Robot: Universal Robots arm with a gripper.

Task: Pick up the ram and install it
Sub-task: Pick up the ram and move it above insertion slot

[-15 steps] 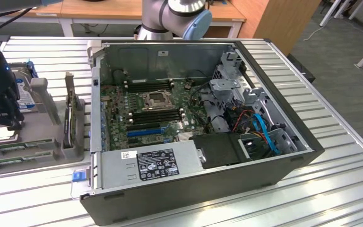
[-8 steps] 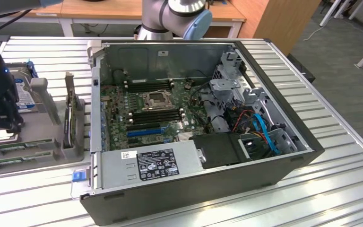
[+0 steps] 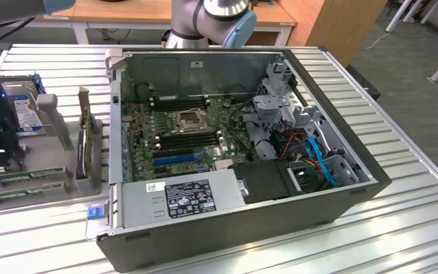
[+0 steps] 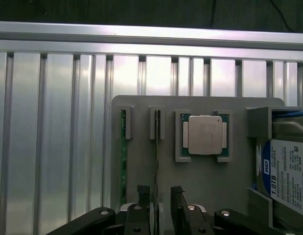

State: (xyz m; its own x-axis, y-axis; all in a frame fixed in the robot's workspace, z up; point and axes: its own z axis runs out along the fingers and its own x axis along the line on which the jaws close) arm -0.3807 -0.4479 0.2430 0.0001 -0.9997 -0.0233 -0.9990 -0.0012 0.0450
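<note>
Claw first: my jaws stand wide apart, gripping nothing, one finger to each side of the ram, which stands on edge in its slot of the grey holder. A second ram stick sits in the neighbouring slot, making two. Beside them lie one square processor and one hard drive. The holder rests on my ribbed aluminium counter, at the exterior view's left of one opened computer case. Far beyond stands a wooden desk; grey floor runs along the exterior view's right.
</note>
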